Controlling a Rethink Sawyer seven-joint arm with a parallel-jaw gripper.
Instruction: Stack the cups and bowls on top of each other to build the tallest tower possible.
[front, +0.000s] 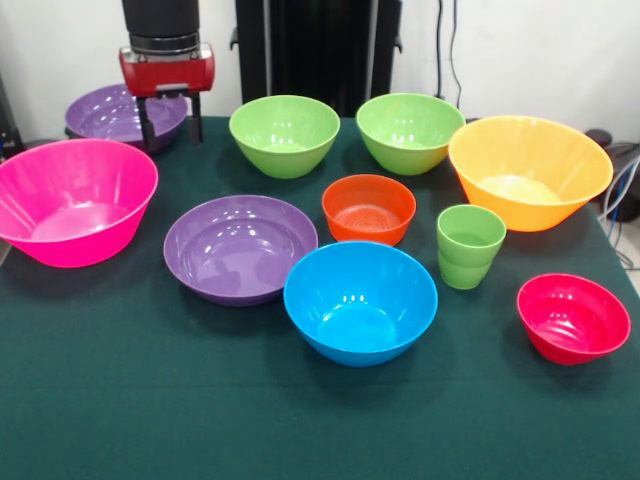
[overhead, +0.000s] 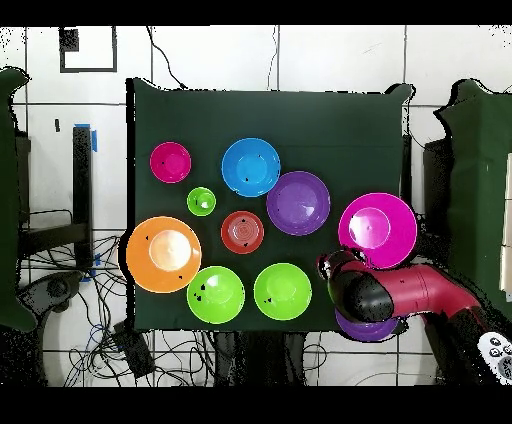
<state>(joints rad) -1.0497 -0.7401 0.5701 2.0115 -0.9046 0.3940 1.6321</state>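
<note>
My gripper (front: 171, 122) hangs open and empty at the far left, its fingertips (front: 147, 130) just above the front rim of a purple bowl (front: 112, 112). A second purple bowl (front: 240, 247) sits mid-table, with the blue bowl (front: 360, 300) in front of it. The large hot-pink bowl (front: 75, 200) is at the left and the large yellow-orange bowl (front: 530, 170) at the right. Two lime-green bowls (front: 284, 134) (front: 410, 130) stand at the back. The small orange bowl (front: 368, 208) is in the centre and the small red-pink bowl (front: 573, 317) at the front right. A lime-green cup stands right of centre.
All stands upright on a dark green cloth-covered table (front: 150, 400). In the overhead view the red arm (overhead: 400, 290) reaches in from the lower right, covering most of the far purple bowl (overhead: 365, 328). Cables lie on the floor around the table.
</note>
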